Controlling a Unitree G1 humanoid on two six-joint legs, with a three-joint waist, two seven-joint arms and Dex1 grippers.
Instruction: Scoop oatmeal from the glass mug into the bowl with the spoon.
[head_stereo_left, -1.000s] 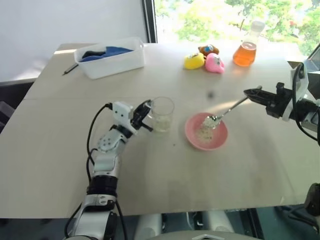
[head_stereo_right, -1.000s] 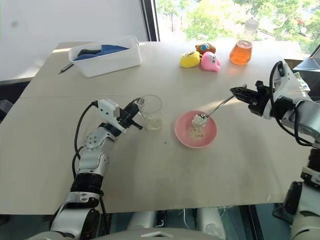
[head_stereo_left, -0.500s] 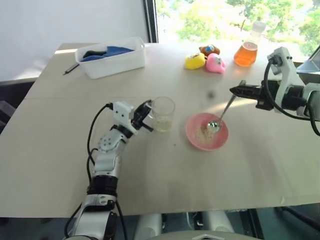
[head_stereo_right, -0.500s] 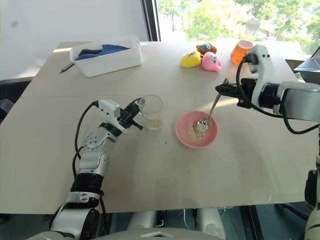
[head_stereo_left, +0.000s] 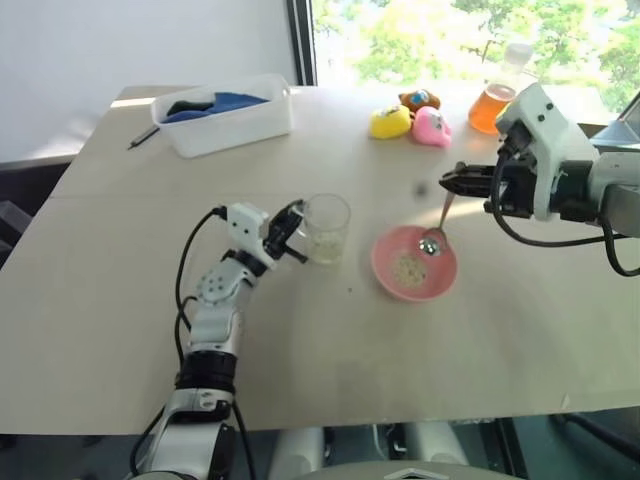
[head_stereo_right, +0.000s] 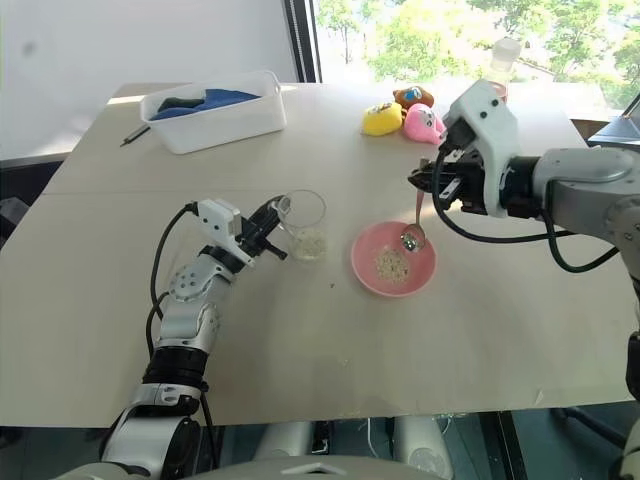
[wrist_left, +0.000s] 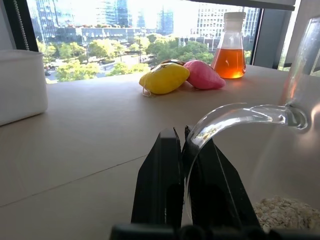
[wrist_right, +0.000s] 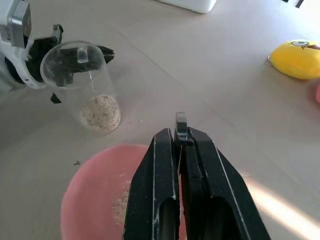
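Bowl (head_stereo_left: 413, 265): we're seeing some oatmeal (head_stereo_left: 407, 268) in it.
Mug (head_stereo_left: 325, 228): we're seeing oatmeal left.
L gripper (head_stereo_left: 288, 232): clenching mug handle.
R gripper (head_stereo_left: 447, 180): clamping spoon (head_stereo_left: 437, 232), w/ tip hanging over bowl.

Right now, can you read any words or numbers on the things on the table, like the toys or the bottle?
No words, numbers or labels can be read anywhere.
Yellow plush toy: a small dark mark, too small to read.
Pink plush toy: nothing written that I can see.
Conical glass flask of orange liquid: no label.
White rectangular plastic tub: plain.
Clear glass mug and round pink bowl: plain.
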